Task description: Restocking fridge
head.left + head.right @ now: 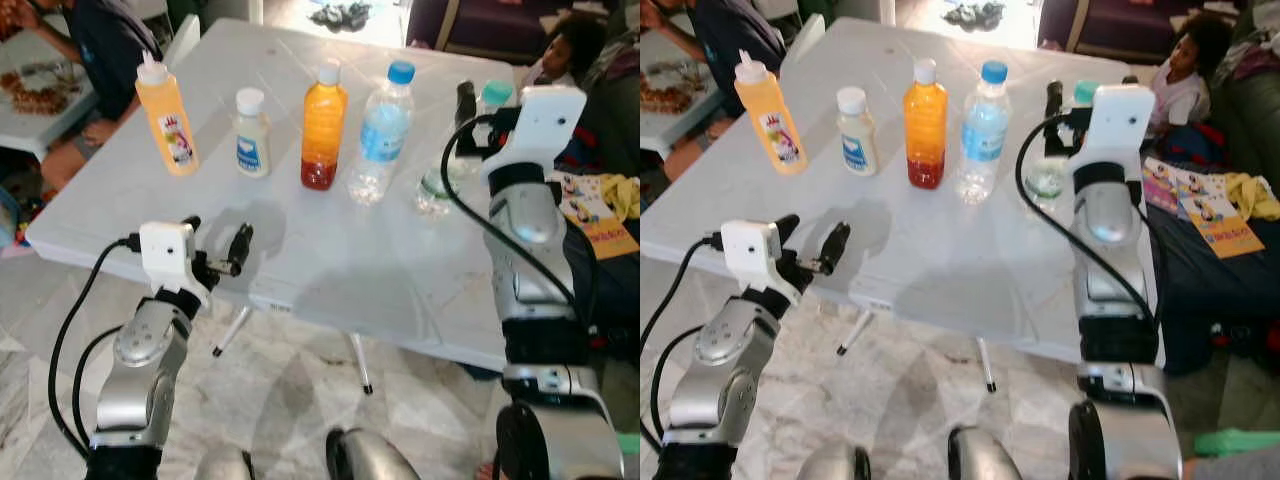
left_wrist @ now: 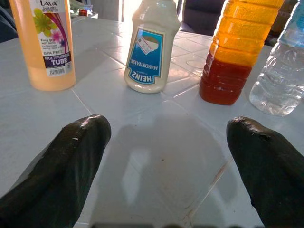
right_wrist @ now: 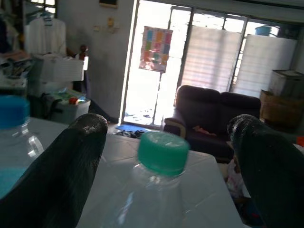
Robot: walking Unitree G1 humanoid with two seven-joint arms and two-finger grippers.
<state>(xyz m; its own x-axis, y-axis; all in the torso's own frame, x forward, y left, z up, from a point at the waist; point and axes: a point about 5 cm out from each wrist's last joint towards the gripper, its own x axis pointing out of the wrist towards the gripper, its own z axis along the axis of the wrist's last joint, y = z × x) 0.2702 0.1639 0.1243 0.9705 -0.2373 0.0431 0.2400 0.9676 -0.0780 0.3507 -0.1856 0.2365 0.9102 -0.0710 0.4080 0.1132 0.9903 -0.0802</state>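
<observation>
Five bottles are lined up on the white table (image 1: 330, 260) for pickup. The green-capped bottle (image 3: 163, 153) is straddled by the wide-open right gripper (image 3: 164, 156); the left gripper (image 1: 222, 247), also spread wide, is held low near the table edge.

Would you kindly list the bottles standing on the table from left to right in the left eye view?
Yellow squeeze bottle → mayonnaise bottle → orange juice bottle → blue-capped water bottle → green-capped bottle, which stands between the open fingers of the right gripper.
</observation>
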